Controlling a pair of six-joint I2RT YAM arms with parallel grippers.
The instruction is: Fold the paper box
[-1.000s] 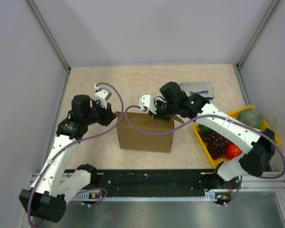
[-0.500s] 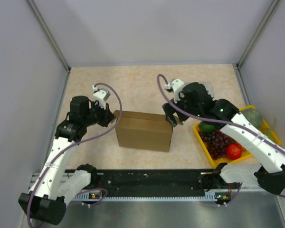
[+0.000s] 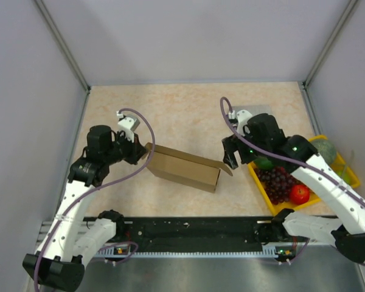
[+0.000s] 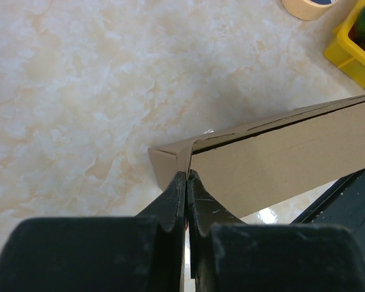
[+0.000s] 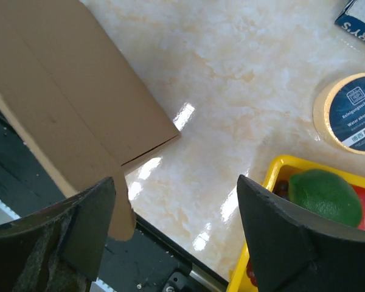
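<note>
When I check the top cam, the cardboard box (image 3: 182, 169) sits opened into shape on the table (image 3: 182, 109) between both arms. Left wrist cam: my left claw (image 4: 187, 182) is pinched tight on the box's corner flap. Right wrist cam: right claw (image 5: 176, 207) spread wide, gripping nothing, box flap right beside one finger (image 5: 91, 225).

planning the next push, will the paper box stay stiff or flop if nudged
Probably floppy: the paper box sits skewed and not yet fully closed, so it would likely collapse along its creases. Likely light: thin cardboard, seen edge-on where the left gripper pinches one corner. Its loose end flap may bend first.
</note>
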